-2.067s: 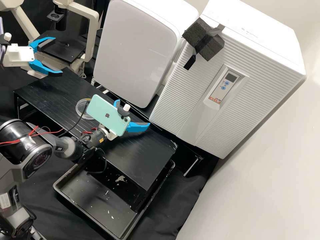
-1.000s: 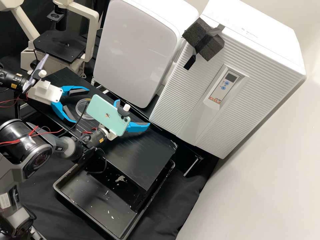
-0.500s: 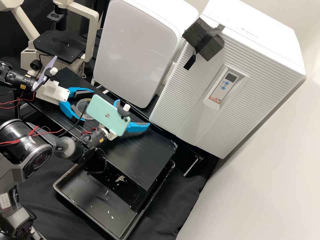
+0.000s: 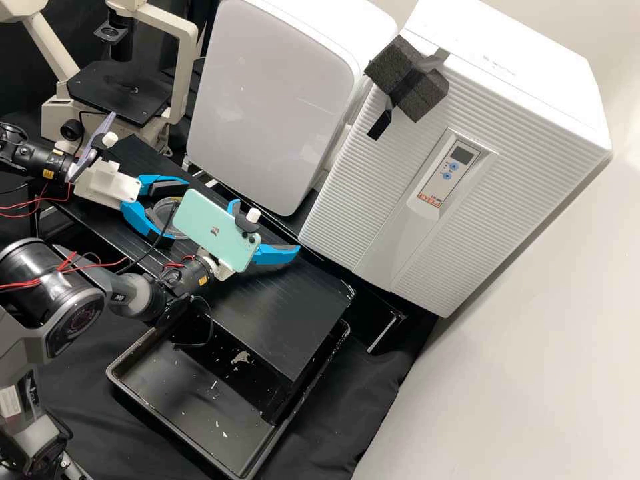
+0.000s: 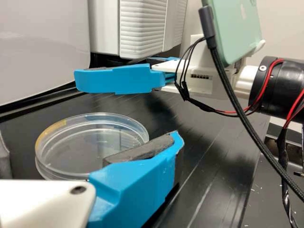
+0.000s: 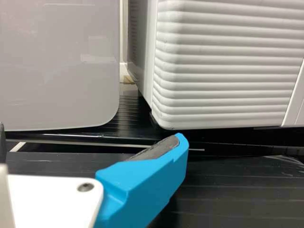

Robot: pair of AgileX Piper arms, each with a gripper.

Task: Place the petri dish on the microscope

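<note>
In the high view my left gripper [image 4: 177,211] stands open around the clear petri dish [image 4: 163,212], a finger on either side. The dish lies flat on the black raised shelf. The left wrist view has the dish [image 5: 95,137] between the parted fingers of my left gripper [image 5: 89,138]; whether they touch it I cannot tell. My right gripper [image 4: 267,227] is held open over the shelf beyond the dish, and its fingers stand apart in the right wrist view too, my right gripper [image 6: 90,135] holding nothing. The microscope's black stage [image 4: 120,93] is at the back left.
Behind the shelf [image 4: 293,313] stand a white rounded cabinet [image 4: 273,100] and a ribbed white unit [image 4: 373,200]. A black tray [image 4: 187,413] lies at the shelf's front. The right arm's green phone [image 4: 217,230] and a dark cable [image 4: 157,243] hang close to the dish.
From in front of the microscope, my left gripper has come right and toward the front, down to the dish; over the last half second it shifted only slightly. The right arm has kept still.
</note>
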